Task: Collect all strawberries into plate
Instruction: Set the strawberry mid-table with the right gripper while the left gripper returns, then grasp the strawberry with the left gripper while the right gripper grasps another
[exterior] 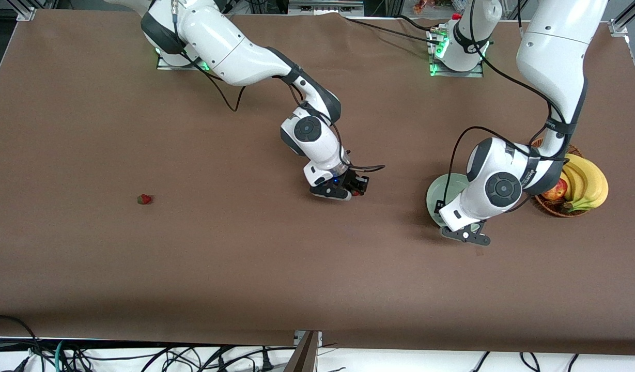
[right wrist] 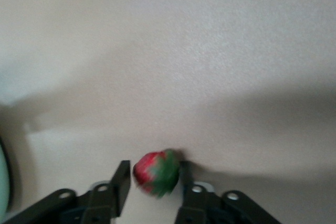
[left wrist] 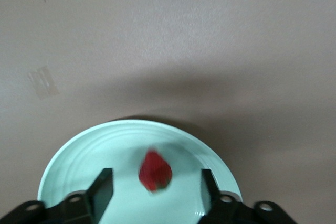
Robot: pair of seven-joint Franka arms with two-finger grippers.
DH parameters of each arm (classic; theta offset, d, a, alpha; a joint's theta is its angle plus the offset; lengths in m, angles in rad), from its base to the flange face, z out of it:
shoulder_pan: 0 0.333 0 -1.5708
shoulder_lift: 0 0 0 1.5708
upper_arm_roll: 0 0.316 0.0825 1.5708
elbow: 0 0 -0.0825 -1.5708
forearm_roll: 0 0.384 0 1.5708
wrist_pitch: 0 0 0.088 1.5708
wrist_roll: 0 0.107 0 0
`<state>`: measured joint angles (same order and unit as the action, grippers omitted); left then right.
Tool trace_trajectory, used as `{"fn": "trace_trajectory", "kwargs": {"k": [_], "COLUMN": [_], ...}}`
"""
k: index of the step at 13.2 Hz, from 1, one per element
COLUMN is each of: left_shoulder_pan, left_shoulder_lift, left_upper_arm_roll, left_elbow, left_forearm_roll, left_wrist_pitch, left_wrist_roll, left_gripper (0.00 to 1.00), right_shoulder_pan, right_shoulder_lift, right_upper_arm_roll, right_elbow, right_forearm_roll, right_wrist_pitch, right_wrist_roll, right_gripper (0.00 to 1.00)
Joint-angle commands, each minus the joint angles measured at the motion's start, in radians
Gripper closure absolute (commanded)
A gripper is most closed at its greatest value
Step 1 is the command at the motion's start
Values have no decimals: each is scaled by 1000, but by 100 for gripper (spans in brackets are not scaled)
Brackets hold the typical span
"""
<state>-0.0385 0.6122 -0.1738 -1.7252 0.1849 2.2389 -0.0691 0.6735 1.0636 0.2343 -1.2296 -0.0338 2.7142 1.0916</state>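
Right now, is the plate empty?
No. One strawberry is in the plate, seen between the open left gripper fingers.

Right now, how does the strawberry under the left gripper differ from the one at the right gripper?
The strawberry under the left gripper lies loose in the plate, clear of the open fingers; the strawberry at the right gripper is between open fingers, over bare table. The plate one shows mostly red; the other one shows its green cap. Both are small red berries. A third strawberry lies alone toward the right arm's end.
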Motion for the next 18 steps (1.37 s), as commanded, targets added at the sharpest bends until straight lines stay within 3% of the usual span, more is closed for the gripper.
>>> {"fn": "trace_trajectory", "kwargs": {"k": [1,4,6,10,13,16,18], "left_shoulder_pan": [8,-3,-49,-228,-335,-368,-374], "left_shoulder_lift": [-48,-61,-58,-8,49,93,113], "left_upper_arm_roll": [-19,-33,-35,-32,-23,-23,-23], "left_elbow": [-7,5,9,58,56,58,58], "left_forearm_roll": [7,-74,-128,-113,-96,56,82], "left_wrist_pitch": [-24,-25,-25,-10,105,149,177], "left_wrist_roll": [-1,-8,-53,-389,-582,-694,-724], "left_gripper": [0,0,0,0,0,0,0], "right_shoulder_pan": [-78,-272,-401,-616,-644,-649,-649], "right_shoulder_lift": [-84,-265,-329,-425,-445,-442,-441], "right_upper_arm_roll": [10,14,14,5,-90,-182,-226], "right_elbow": [27,-85,-161,-344,-407,-418,-433], "right_forearm_roll": [-3,8,14,11,9,-1,-1], "right_wrist_pitch": [-156,-406,-467,-488,-496,-498,-498], "right_wrist_roll": [-41,-377,-595,-941,-1093,-1215,-1254], "right_gripper": [0,0,0,0,0,0,0]}}
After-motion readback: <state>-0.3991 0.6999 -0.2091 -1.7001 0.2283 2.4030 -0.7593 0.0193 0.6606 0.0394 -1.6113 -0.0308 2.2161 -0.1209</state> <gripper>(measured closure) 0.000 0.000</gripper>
